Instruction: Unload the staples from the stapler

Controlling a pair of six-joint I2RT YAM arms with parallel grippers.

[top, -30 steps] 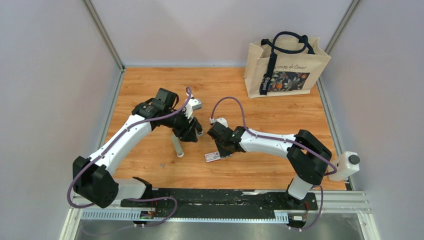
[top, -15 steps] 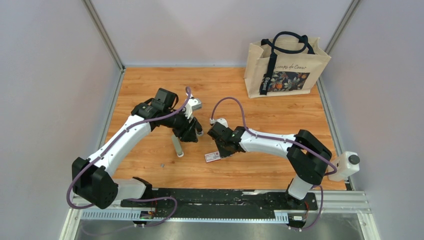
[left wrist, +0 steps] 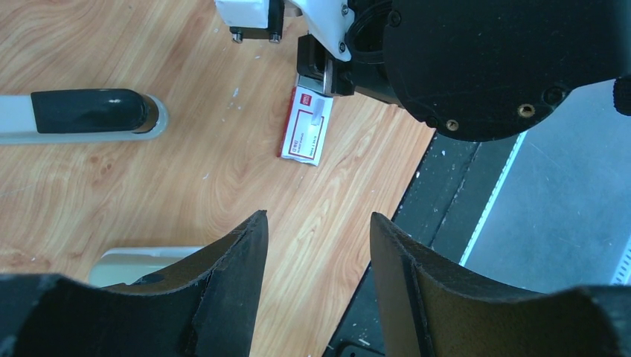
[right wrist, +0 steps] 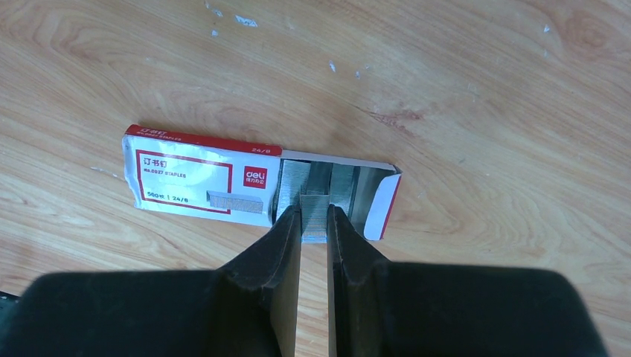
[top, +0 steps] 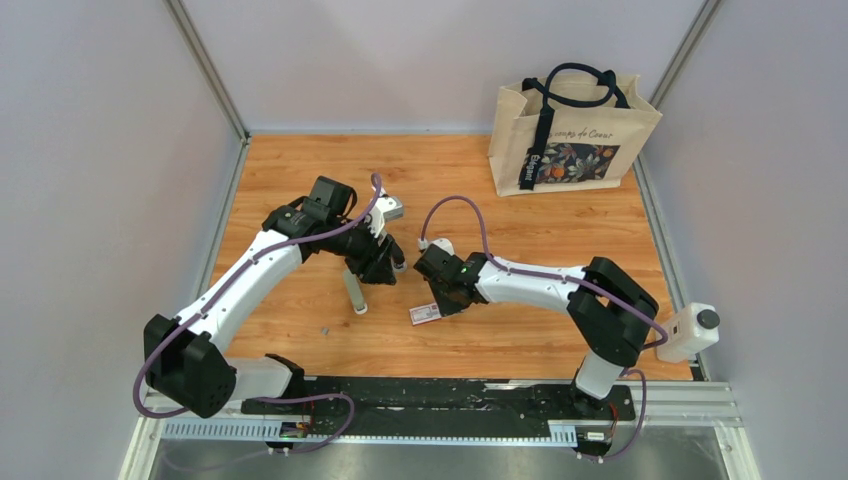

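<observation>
The stapler (left wrist: 89,111), slim and black-topped on a pale base, lies on the wood at the left of the left wrist view. My left gripper (left wrist: 318,216) (top: 375,265) hovers open with only bare table between its fingers. A pale grey piece (left wrist: 141,256) pokes out beside its left finger. My right gripper (right wrist: 315,212) (top: 441,298) is shut on a short silvery strip of staples (right wrist: 315,223), held over the open end of a red-and-white box (right wrist: 201,177) (top: 425,314). More silvery strips show inside the box.
A slim grey bar (top: 355,293) lies just near of the left gripper. A printed tote bag (top: 570,130) stands at the back right. A tiny dark speck (top: 323,328) lies on the wood. The black base rail (top: 440,395) runs along the near edge.
The right arm's elbow has shifted slightly to the left. Both grippers and the objects on the table stay where they were.
</observation>
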